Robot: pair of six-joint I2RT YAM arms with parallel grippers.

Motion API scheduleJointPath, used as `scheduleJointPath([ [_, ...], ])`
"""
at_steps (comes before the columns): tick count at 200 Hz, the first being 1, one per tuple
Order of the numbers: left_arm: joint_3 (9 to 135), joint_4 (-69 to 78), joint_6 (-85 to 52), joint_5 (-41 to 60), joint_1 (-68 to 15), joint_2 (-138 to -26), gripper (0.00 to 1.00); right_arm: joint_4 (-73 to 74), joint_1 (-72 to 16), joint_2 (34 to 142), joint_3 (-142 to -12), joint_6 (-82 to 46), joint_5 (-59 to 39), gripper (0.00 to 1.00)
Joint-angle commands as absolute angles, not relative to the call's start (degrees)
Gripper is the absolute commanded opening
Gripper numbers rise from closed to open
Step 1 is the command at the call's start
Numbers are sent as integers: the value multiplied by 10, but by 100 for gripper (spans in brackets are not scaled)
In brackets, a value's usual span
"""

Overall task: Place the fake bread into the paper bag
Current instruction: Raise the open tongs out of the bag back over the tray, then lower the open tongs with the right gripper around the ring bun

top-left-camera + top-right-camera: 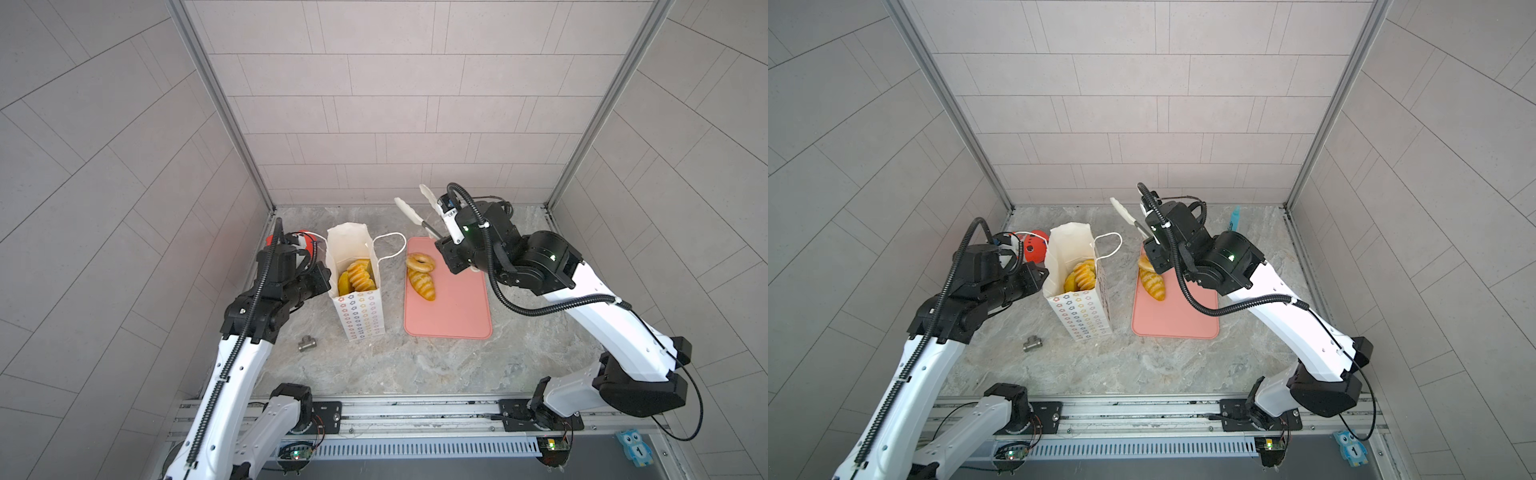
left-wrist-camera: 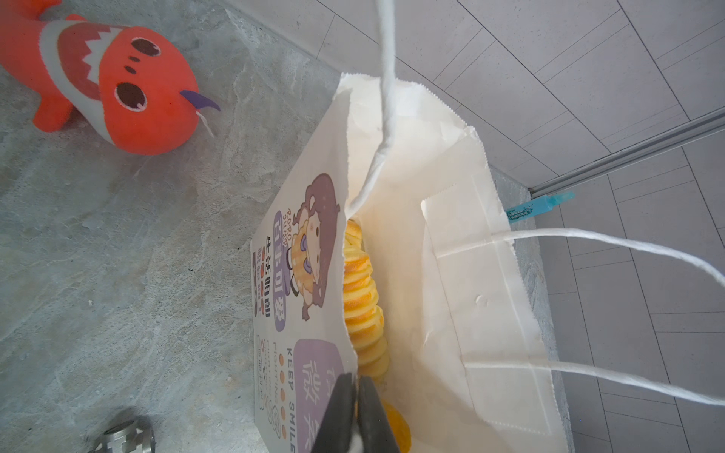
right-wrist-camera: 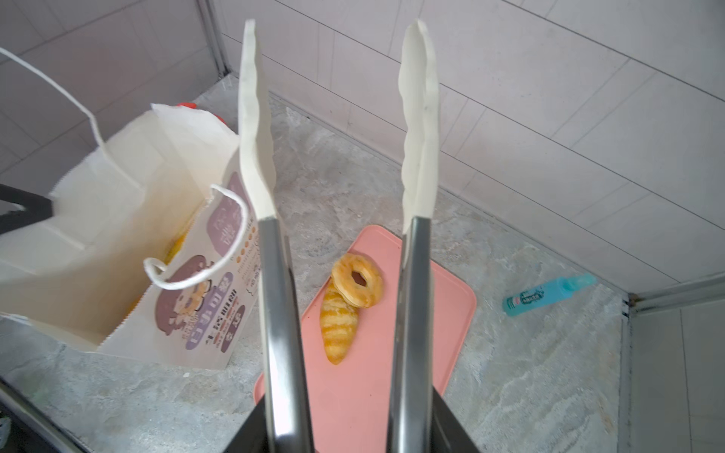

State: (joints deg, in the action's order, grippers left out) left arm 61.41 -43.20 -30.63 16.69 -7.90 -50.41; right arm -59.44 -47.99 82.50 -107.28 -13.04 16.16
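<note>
The white paper bag stands upright and open, with several pieces of fake bread inside. My left gripper is shut on the bag's rim on its left side. A ring donut leans on a ridged roll on the pink tray. My right gripper is shut on steel tongs. Their white tips are spread apart, empty, raised above the tray's far end.
A red plush fish lies behind the bag on the left. A small metal fitting sits in front of my left arm. A blue tube lies by the back wall on the right.
</note>
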Motion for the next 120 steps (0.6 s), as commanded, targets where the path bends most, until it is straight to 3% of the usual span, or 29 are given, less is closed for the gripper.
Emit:
scheduleJointPath([
  [1, 613, -423, -305, 166, -79, -503, 9, -585, -455, 805, -1048, -123, 175, 48],
  [120, 619, -421, -304, 169, -79, -505, 9, -568, -400, 823, -940, -118, 135, 47],
])
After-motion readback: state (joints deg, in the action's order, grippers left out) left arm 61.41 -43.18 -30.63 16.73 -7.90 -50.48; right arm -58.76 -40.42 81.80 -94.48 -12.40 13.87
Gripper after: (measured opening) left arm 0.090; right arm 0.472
